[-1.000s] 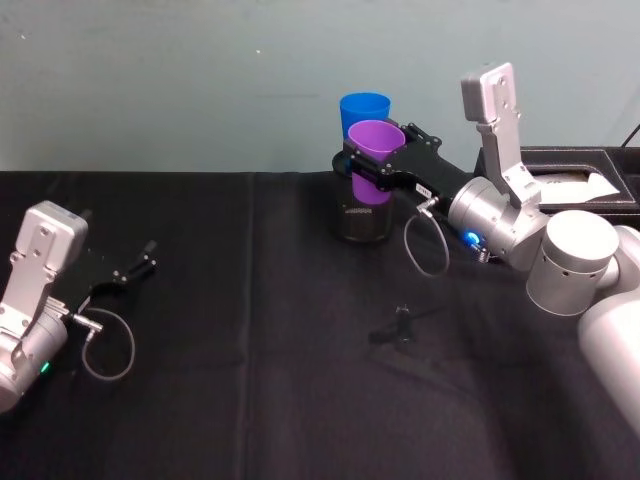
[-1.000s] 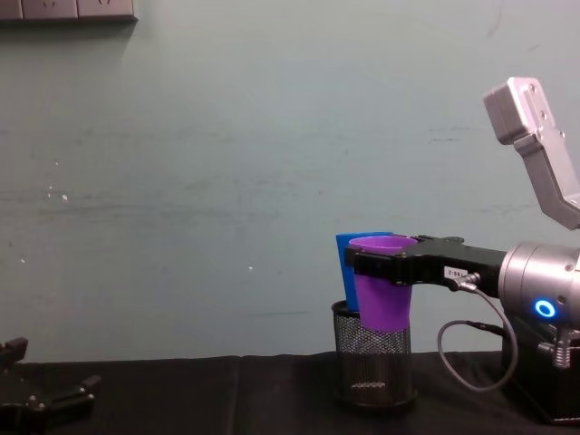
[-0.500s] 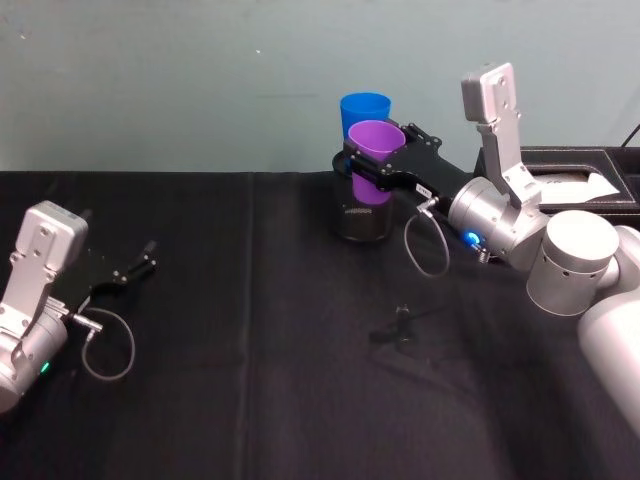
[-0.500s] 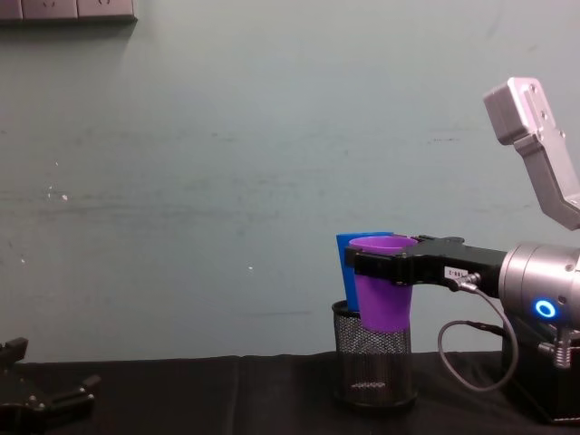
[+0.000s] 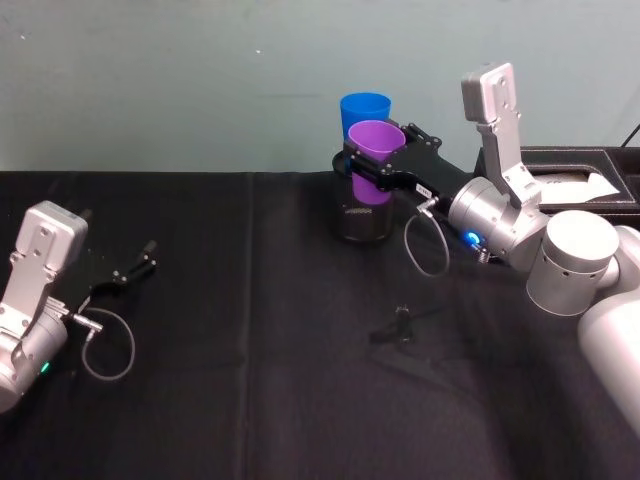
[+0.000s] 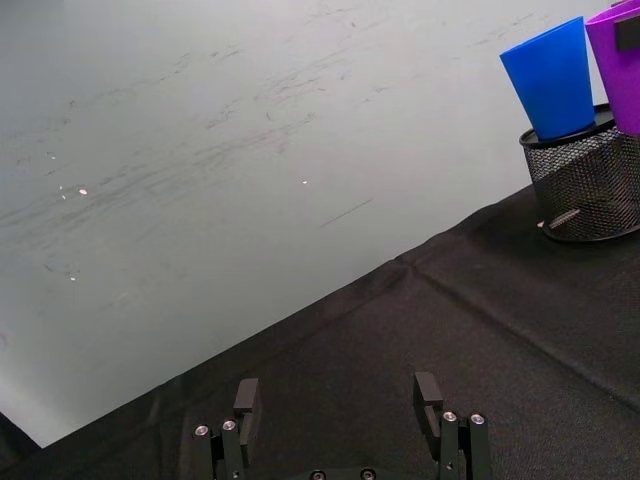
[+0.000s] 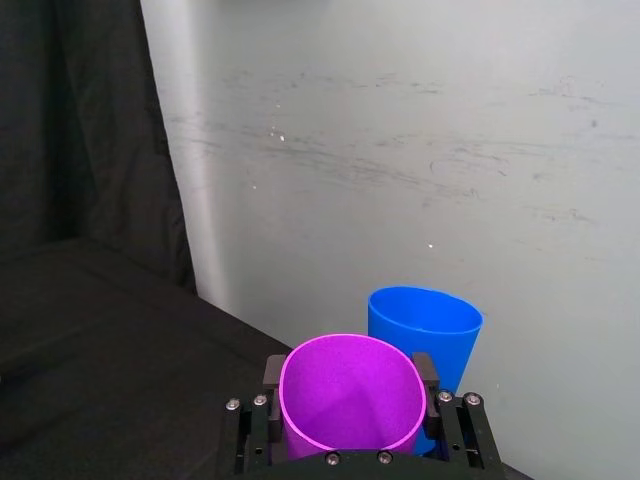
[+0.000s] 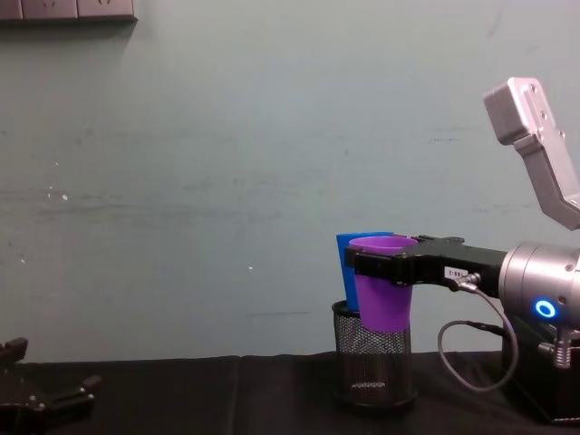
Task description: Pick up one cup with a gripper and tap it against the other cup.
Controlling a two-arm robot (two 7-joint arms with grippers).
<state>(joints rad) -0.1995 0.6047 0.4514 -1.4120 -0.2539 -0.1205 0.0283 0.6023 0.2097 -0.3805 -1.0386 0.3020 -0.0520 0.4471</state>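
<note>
right now the right gripper (image 5: 372, 165), reaching in from the right to the far middle of the tabletop (image 5: 250, 350), has its jaws pinching the purple cup (image 5: 376, 148) just under the rim, one jaw each side. the cup is upright & held off the tabletop, w/ its base down around the rim of a black mesh pen holder (image 5: 365, 222); can't tell if the base is fully clear of the holder. the blue cup (image 5: 362, 108) stands on top of that holder, just behind the purple one on the far side, leaning slightly. the two cups look touching or v. close: right wrist view shows the rims side by side w/ no clear gap, but contact can't be confirmed. the left gripper (image 5: 135, 268) sits low at the near left, well apart from the cups, jaws spread & holding nothing.

progress, as a judgement: the pick-up part looks done, since the purple cup is gripped & raised. the tap is either at contact or about to be. what's left, prob.: a short nudge toward the blue cup if there's no contact yet.
</note>
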